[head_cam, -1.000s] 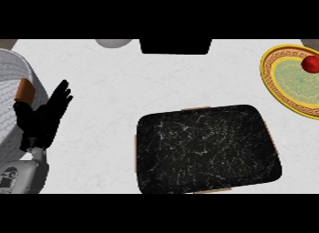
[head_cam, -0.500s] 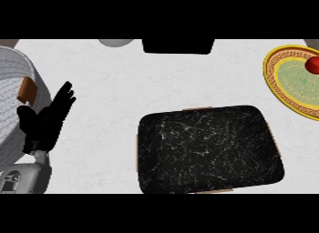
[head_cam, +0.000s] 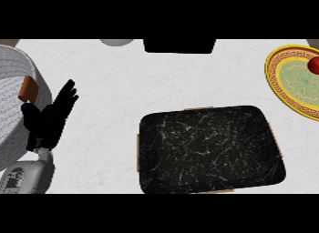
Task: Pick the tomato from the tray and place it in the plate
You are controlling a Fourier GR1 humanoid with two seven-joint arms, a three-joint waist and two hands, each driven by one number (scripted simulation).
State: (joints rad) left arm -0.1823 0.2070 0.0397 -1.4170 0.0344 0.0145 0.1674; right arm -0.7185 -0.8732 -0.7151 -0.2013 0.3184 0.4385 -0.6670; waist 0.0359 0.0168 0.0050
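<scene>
Small round red tomato point(head_cam: 318, 65) lying on the round yellow plate with a pale green centre point(head_cam: 295, 86), near its far rim, at the view's right edge. Well apart from both, nearer and toward the middle: a square black marbled tray with thin wooden edging point(head_cam: 209, 152). At the view's left, black left hand point(head_cam: 49, 119), fingers straight and slightly spread, pointing away, just beside a large grey-white round basket point(head_cam: 2, 104) with a brown handle point(head_cam: 28, 88). Right hand out of view. Underneath everything, a white counter point(head_cam: 122, 82).
</scene>
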